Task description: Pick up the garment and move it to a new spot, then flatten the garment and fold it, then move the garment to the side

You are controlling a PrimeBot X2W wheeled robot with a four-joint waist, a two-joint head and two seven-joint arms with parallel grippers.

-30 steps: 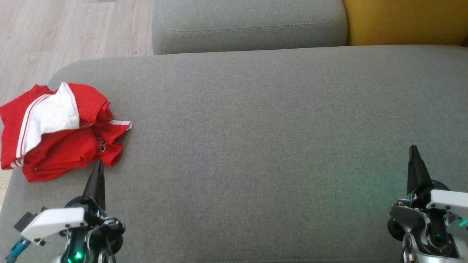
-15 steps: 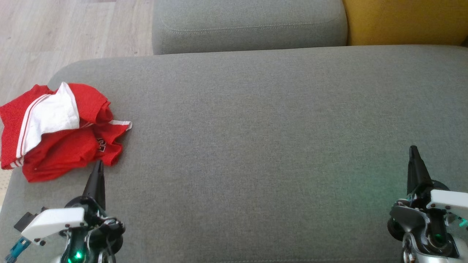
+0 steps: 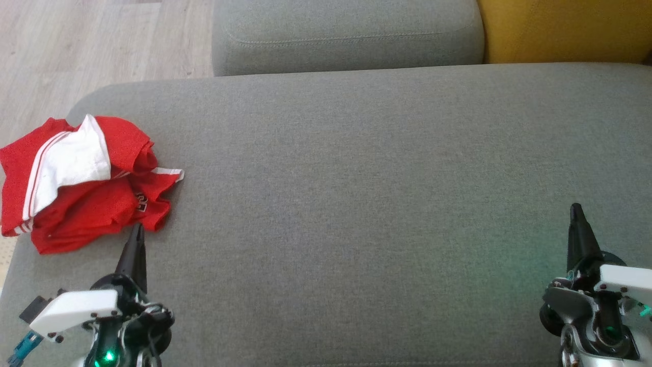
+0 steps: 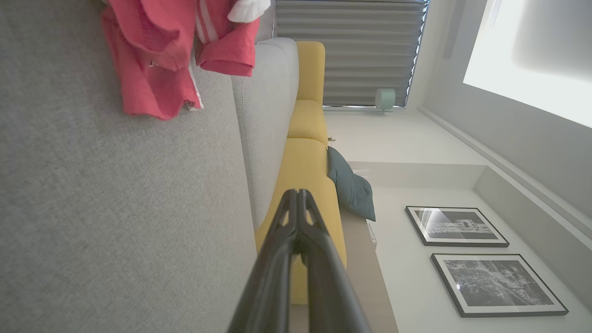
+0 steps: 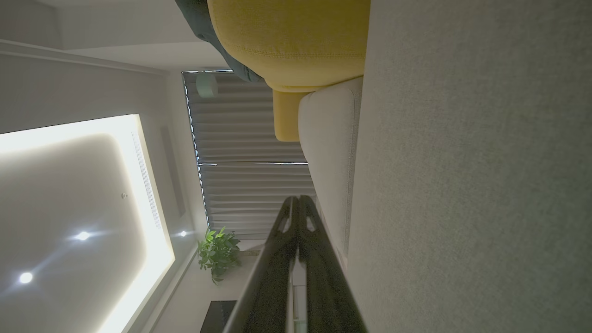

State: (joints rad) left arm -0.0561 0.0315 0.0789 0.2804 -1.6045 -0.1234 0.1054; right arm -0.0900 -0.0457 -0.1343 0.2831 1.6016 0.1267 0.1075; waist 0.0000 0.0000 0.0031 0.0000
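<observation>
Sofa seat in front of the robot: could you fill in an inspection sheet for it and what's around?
Surface: grey sofa seat, flat.
Job's things: red and white garment, crumpled at the seat's left end, not held.
Clutter: nothing seen.
Grippers: left gripper shut, tip near the garment; right gripper shut, holding nothing.
Cables: nothing seen.
Surroundings: wooden floor, yellow cushion, framed pictures, plant.

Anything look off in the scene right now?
Only the garment: it lies crumpled in a heap at the left end of the grey cushion, partly draped over its edge rather than spread flat. Left end effector and right end effector are shut, holding nothing. Nothing spilled or damaged.
</observation>
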